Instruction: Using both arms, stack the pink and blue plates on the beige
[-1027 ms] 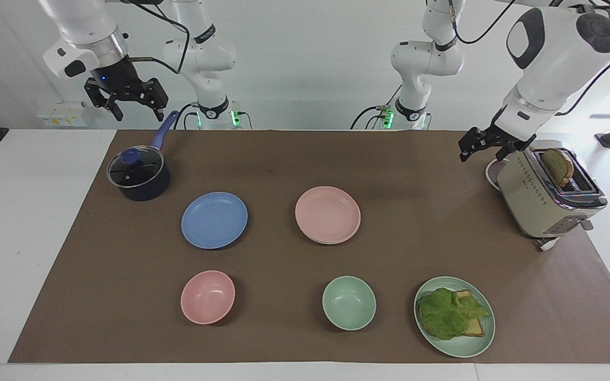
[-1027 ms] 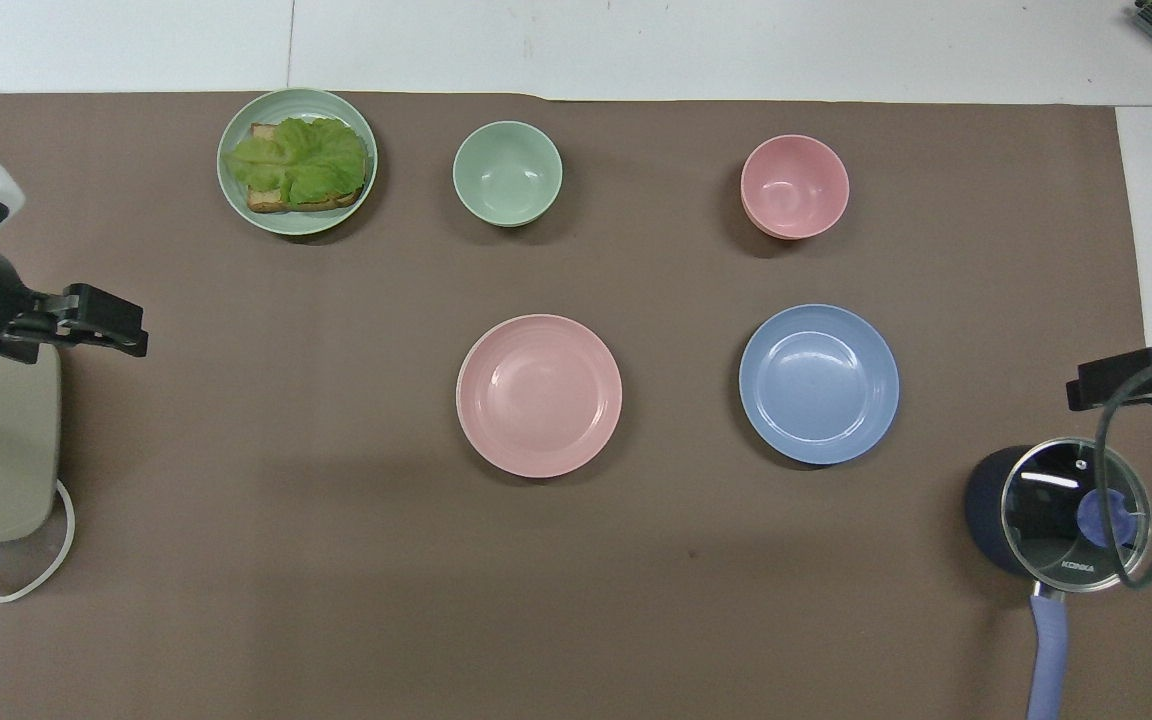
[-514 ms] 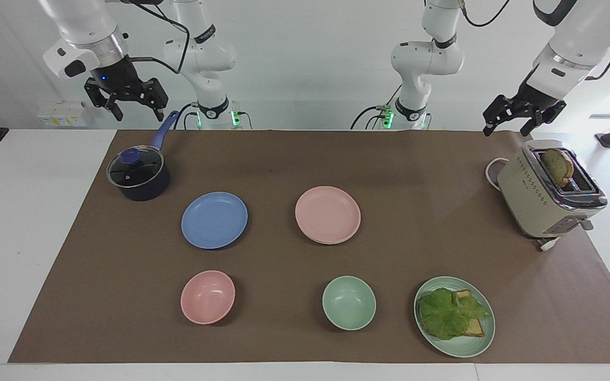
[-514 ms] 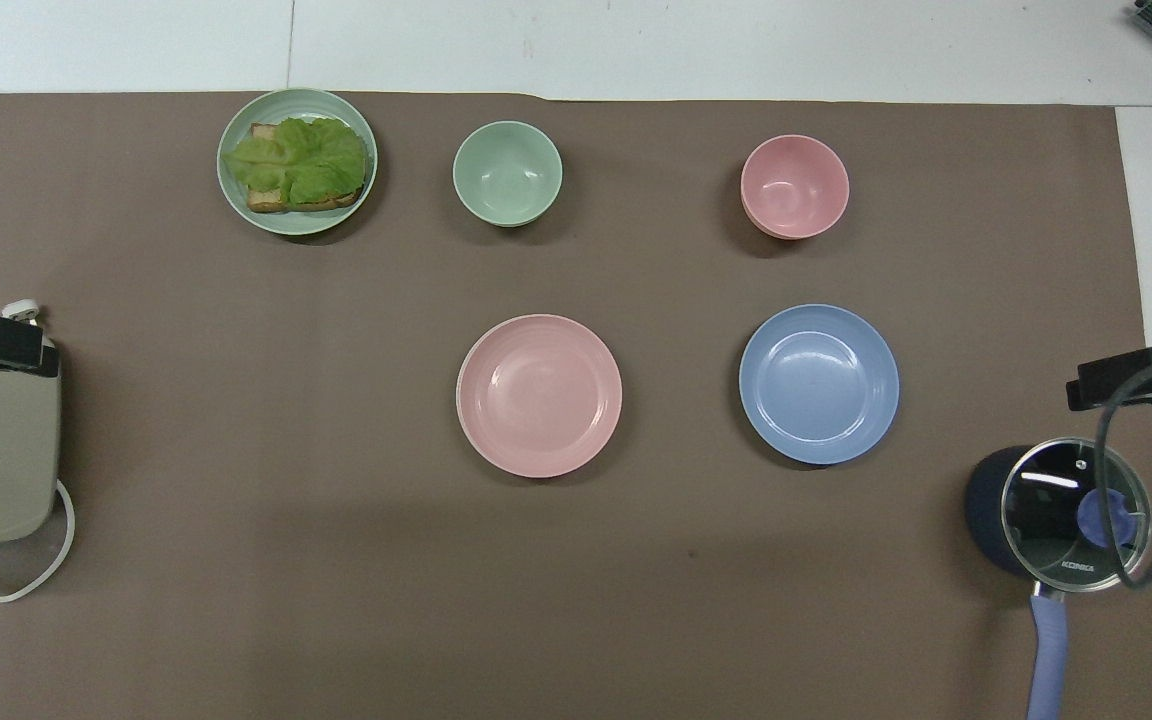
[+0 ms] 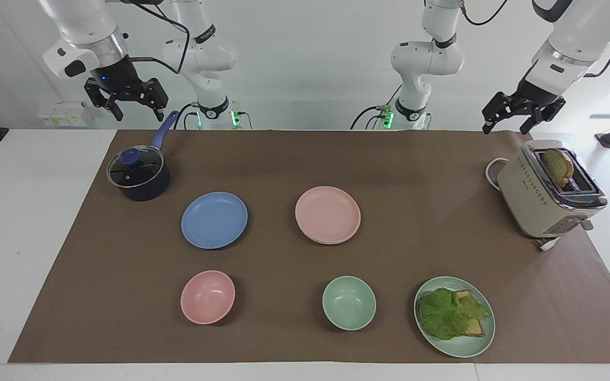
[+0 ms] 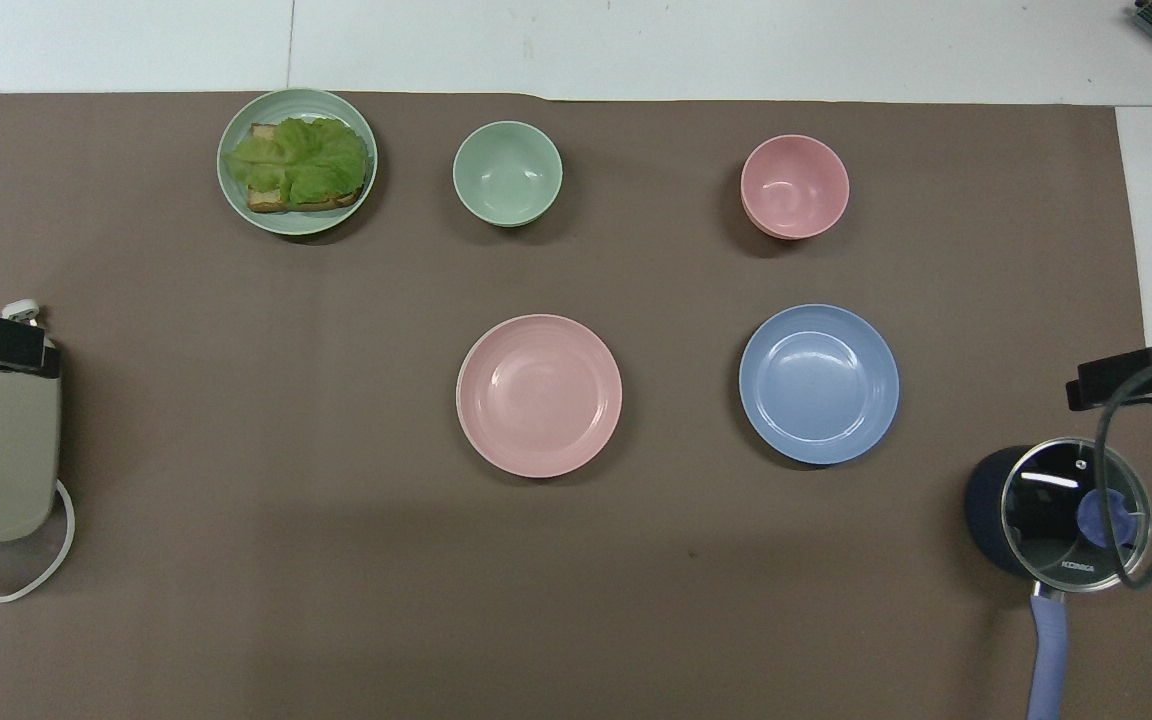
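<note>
On the brown mat, the matte round blue plate lies flat toward the right arm's end, beside the pink plate, whose doubled rim edge shows from the overhead view too. Right gripper hangs spread above the glass-lidded pot; left gripper, fingers apart, above the boxy toaster.

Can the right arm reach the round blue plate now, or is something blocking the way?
Probably yes. The right gripper hangs open above the dark lidded saucepan, and the round blue matte plate lies bare on the brown mat, apart from the pan and the small pink bowl. Nothing lies on it.
</note>
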`<state>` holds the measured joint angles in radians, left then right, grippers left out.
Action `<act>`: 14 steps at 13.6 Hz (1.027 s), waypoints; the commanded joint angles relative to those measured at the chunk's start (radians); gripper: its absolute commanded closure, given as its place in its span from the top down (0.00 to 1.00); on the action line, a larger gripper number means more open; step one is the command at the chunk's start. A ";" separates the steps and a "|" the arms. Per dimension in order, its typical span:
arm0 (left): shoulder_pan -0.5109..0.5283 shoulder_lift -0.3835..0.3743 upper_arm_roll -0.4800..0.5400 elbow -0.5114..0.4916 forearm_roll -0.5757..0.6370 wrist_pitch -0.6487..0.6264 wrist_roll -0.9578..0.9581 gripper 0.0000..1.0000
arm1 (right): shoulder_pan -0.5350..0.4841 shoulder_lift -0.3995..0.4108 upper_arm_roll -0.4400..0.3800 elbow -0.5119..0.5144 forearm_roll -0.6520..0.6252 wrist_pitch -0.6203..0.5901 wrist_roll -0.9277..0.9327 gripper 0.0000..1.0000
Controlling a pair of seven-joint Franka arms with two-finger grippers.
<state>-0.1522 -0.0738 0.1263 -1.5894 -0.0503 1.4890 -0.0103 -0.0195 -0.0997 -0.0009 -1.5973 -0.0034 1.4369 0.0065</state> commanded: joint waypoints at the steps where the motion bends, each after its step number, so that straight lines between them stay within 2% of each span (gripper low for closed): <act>1: 0.008 -0.008 -0.010 0.000 0.023 -0.013 0.010 1.00 | -0.013 -0.011 0.005 -0.012 0.006 0.020 -0.020 1.00; 8: 0.010 -0.008 -0.010 0.000 0.023 -0.013 0.010 1.00 | -0.033 -0.011 -0.007 -0.012 -0.010 0.022 -0.016 1.00; 11: 0.010 -0.008 -0.010 0.000 0.023 -0.013 0.010 1.00 | -0.039 -0.015 -0.008 -0.051 -0.012 0.109 -0.030 1.00; 14: 0.010 -0.008 -0.010 0.000 0.023 -0.013 0.010 1.00 | -0.039 0.011 -0.007 -0.162 -0.007 0.282 -0.034 1.00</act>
<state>-0.1522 -0.0738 0.1259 -1.5894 -0.0503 1.4890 -0.0103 -0.0511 -0.0941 -0.0132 -1.6770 -0.0059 1.6186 0.0029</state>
